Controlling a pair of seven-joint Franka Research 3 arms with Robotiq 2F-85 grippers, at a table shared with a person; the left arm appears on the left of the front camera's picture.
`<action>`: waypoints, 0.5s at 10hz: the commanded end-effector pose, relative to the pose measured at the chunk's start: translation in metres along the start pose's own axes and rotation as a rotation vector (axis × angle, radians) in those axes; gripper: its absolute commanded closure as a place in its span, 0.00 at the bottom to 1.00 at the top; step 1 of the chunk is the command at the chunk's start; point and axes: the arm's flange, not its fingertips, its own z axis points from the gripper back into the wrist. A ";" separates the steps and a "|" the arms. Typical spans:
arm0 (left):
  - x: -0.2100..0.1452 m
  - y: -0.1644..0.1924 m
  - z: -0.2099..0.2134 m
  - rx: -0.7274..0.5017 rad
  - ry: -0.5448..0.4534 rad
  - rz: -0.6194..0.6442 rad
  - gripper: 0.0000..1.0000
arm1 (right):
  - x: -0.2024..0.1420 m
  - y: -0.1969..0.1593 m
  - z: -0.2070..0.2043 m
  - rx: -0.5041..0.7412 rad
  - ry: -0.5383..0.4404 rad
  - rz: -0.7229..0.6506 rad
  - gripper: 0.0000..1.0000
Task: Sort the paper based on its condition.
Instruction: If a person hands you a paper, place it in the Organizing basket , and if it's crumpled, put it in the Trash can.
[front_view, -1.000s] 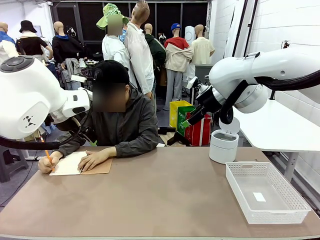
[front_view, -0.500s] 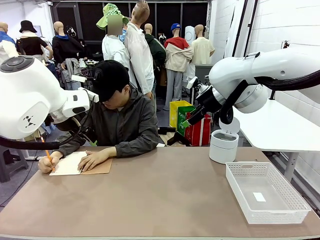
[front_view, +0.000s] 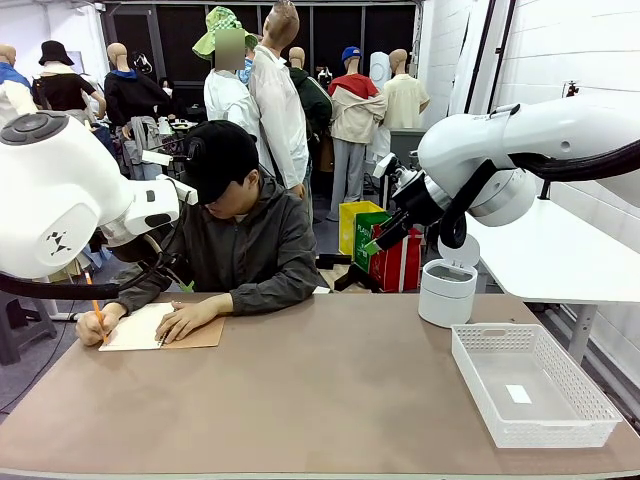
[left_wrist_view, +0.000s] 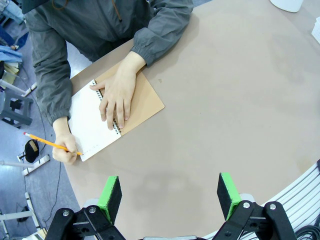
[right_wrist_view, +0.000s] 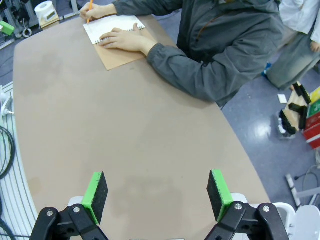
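Observation:
The paper as loose sheets is out of view. A tan-covered spiral notebook (front_view: 200, 335) lies open at the table's far left, its white page (left_wrist_view: 90, 125) still bound. A person holds the page flat with one hand (left_wrist_view: 117, 95) and writes on it with an orange pencil (left_wrist_view: 50, 144). My left gripper (left_wrist_view: 170, 192) hangs open high over the bare table, near the notebook, with nothing between its green pads. My right gripper (right_wrist_view: 157, 192) is also open and empty above the table's middle, with the notebook (right_wrist_view: 112, 26) far off. In the front view the right gripper (front_view: 378, 243) is raised well above the table.
A white slatted basket (front_view: 520, 440) stands at the front right of the table. A white round bin (front_view: 447, 292) with its lid up sits behind it. The person's arms rest on the far left edge. The brown tabletop (front_view: 320, 390) is bare across the middle.

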 end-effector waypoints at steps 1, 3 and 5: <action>0.000 0.001 0.000 0.002 0.003 -0.012 0.00 | 0.001 0.000 0.000 0.001 -0.002 -0.007 0.00; 0.000 0.001 0.000 0.002 0.003 -0.012 0.00 | 0.001 0.000 0.000 0.001 -0.002 -0.007 0.00; 0.000 0.001 0.000 0.002 0.003 -0.012 0.00 | 0.001 0.000 0.000 0.001 -0.002 -0.007 0.00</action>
